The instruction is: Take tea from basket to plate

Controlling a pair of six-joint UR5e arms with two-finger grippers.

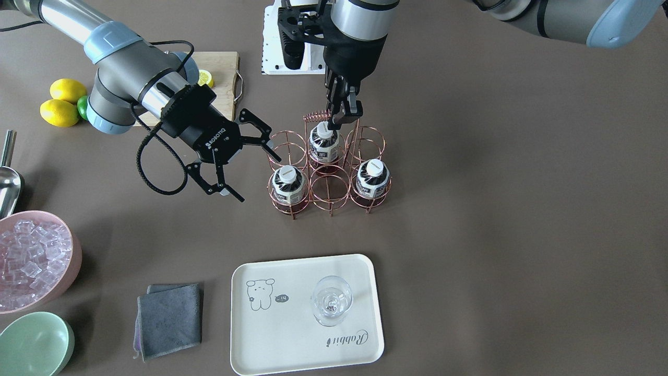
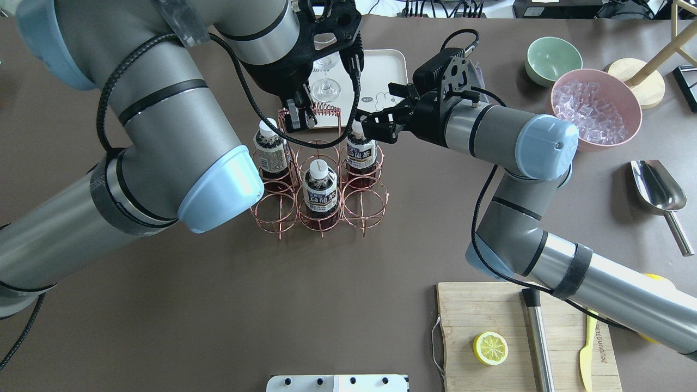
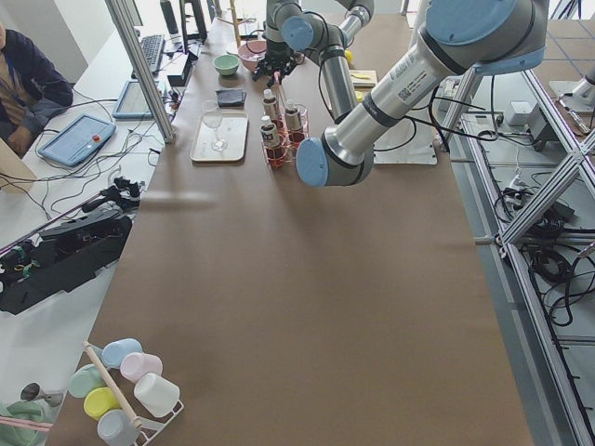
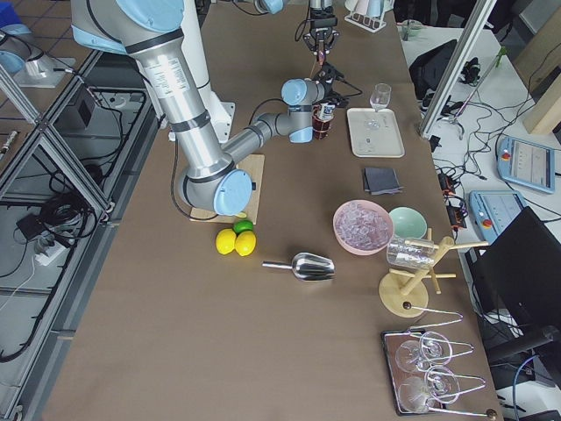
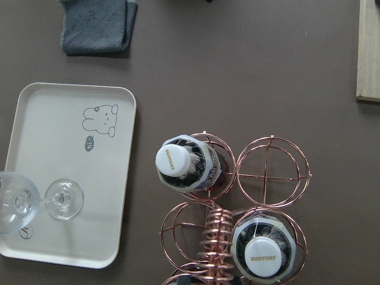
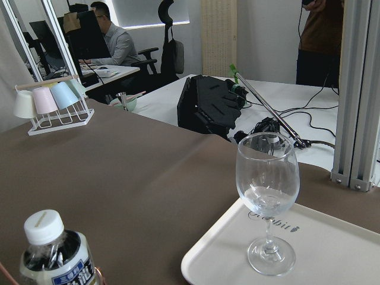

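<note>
The copper wire basket (image 1: 329, 194) stands mid-table and holds three tea bottles (image 1: 287, 184) (image 1: 323, 143) (image 1: 371, 180). My left gripper (image 1: 340, 116) comes straight down over the basket. It looks shut on the end of the basket's coiled handle (image 1: 315, 116), just above the middle bottle's cap. My right gripper (image 1: 259, 179) is open and empty, level with the bottle nearest it (image 2: 360, 153) and just apart from it. The cream plate (image 1: 292, 334) lies in front of the basket. It carries only a clear stemmed glass (image 1: 331, 300).
A grey cloth (image 1: 169, 319), a pink bowl of ice (image 1: 31, 261) and a green bowl (image 1: 34, 344) sit beside the plate. A cutting board (image 2: 523, 337) with a lemon slice and knives lies near the robot. A metal scoop (image 2: 659, 190) and lemons (image 1: 62, 104) lie nearby.
</note>
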